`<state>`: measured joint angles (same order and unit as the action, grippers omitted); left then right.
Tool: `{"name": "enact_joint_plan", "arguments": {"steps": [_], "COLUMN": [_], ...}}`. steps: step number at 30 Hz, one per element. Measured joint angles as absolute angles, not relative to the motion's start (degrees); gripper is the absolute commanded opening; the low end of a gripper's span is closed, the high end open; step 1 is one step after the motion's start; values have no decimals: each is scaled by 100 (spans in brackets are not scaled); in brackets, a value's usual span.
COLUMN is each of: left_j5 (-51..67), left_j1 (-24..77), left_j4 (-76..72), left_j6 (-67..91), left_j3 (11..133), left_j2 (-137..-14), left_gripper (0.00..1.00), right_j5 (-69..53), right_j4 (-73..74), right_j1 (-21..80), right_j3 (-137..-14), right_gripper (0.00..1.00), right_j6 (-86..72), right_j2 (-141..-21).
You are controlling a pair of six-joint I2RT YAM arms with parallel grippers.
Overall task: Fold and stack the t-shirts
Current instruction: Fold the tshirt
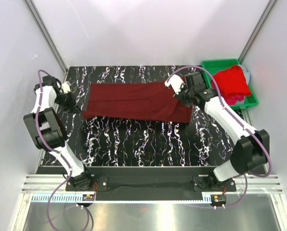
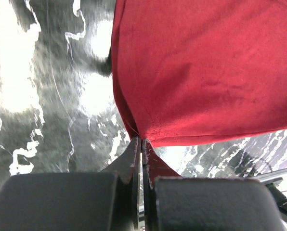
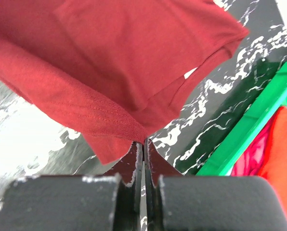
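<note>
The dark maroon t-shirt (image 1: 136, 100) lies stretched across the far half of the black marbled table (image 1: 143, 144), folded lengthwise. My left gripper (image 1: 77, 109) is shut on its left corner (image 2: 148, 130), which hangs just above the table. My right gripper (image 1: 178, 94) is shut on the shirt's right end, pinching a hemmed edge (image 3: 134, 127) that is lifted off the table. A bright red t-shirt (image 1: 231, 82) and a pink-magenta one (image 1: 236, 98) lie in the green bin; both also show at the right edge of the right wrist view, the red one (image 3: 283, 144) to the right of the pink (image 3: 249, 159).
The green plastic bin (image 1: 208, 65) stands at the far right corner of the table, close behind my right arm; its rim shows in the right wrist view (image 3: 249, 130). White walls with metal posts enclose the table on three sides.
</note>
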<state>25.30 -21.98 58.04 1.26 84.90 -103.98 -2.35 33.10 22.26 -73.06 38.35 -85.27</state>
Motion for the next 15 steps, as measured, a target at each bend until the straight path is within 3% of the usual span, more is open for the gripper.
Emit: {"name": "enact_joint_plan", "arguments": {"steps": [15], "left_j5": [2445], "left_j1": [-1632], "left_j4": [5970], "left_j6": [-338], "left_j3": [11006], "left_j2": [-12084], "left_gripper": [0], "right_j5": [49], "right_j4": [2847], "right_j1": [1962], "right_j3": [-8941], "right_gripper": [0], "right_j6": [3739], "right_j2": [-10235]}}
